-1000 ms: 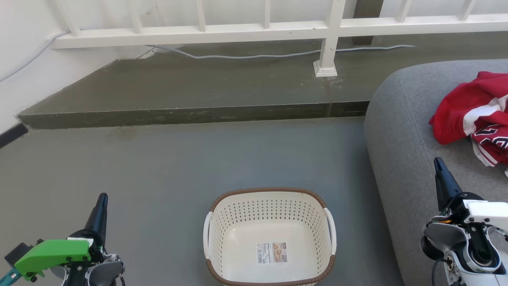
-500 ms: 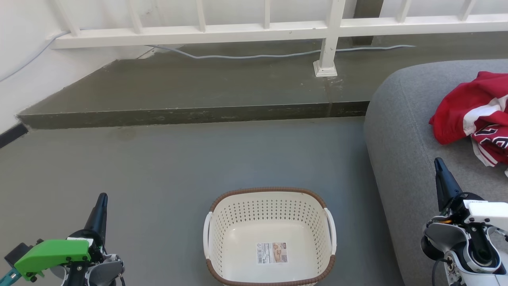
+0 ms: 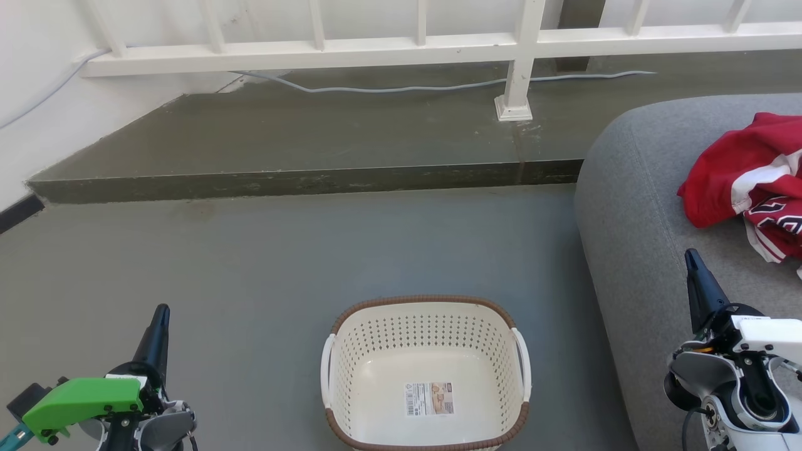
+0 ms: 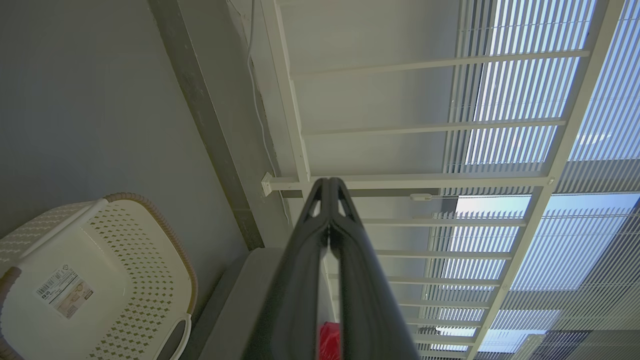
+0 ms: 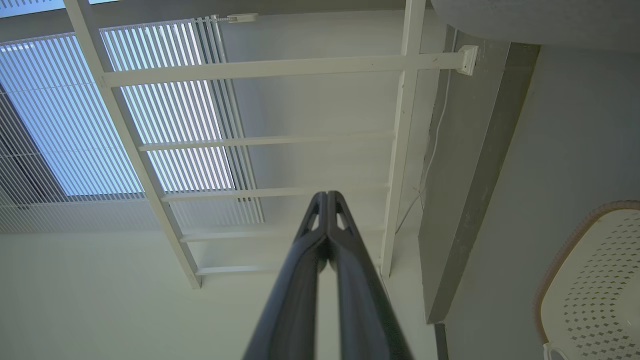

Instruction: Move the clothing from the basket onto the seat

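The red clothing (image 3: 749, 181) with white stripes lies bunched on the grey seat (image 3: 633, 250) at the right; a sliver of red clothing (image 4: 328, 341) shows between my left fingers in the left wrist view. The white basket (image 3: 426, 326) with its brown rim stands on the floor in front of me, with only a label on its bottom; it also shows as basket (image 4: 125, 260) and basket (image 5: 590, 280). My left gripper (image 3: 161, 311) hangs shut at the lower left, away from the basket. My right gripper (image 3: 691, 255) is shut over the seat's front edge. Both hold nothing.
A raised concrete step (image 3: 301, 181) runs across behind the basket, with a white railing (image 3: 520, 56) and a grey cable (image 3: 407, 88) on it. A white wall (image 3: 37, 81) closes the left side. Grey floor (image 3: 250, 269) lies around the basket.
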`<state>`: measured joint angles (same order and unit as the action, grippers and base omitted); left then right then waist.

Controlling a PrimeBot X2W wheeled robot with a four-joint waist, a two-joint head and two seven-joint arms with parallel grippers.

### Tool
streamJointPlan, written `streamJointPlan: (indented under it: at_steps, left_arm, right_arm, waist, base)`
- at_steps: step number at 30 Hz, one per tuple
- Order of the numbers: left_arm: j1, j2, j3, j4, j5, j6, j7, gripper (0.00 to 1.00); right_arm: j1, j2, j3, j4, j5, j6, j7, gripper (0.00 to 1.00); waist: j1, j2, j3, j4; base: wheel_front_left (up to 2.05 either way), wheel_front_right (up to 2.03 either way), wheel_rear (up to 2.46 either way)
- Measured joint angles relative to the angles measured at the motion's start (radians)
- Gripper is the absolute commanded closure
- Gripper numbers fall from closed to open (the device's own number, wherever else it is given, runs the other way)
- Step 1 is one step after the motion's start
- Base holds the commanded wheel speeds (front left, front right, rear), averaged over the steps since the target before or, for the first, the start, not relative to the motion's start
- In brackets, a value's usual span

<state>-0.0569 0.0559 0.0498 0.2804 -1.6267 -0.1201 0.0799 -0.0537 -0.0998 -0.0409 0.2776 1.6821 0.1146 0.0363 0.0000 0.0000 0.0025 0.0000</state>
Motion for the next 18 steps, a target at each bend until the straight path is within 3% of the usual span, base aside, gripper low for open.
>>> streamJointPlan:
  at_steps: [18]
  left_arm:
    - [0.000, -0.001, 0.002, -0.001, 0.000, 0.000, 0.000, 1.00]
  right_arm:
    - [0.000, 0.002, -0.002, 0.002, 0.000, 0.003, 0.000, 1.00]
  waist:
    - [0.0000, 0.0000, 0.000, 0.000]
  base:
    - [0.00, 0.00, 0.00]
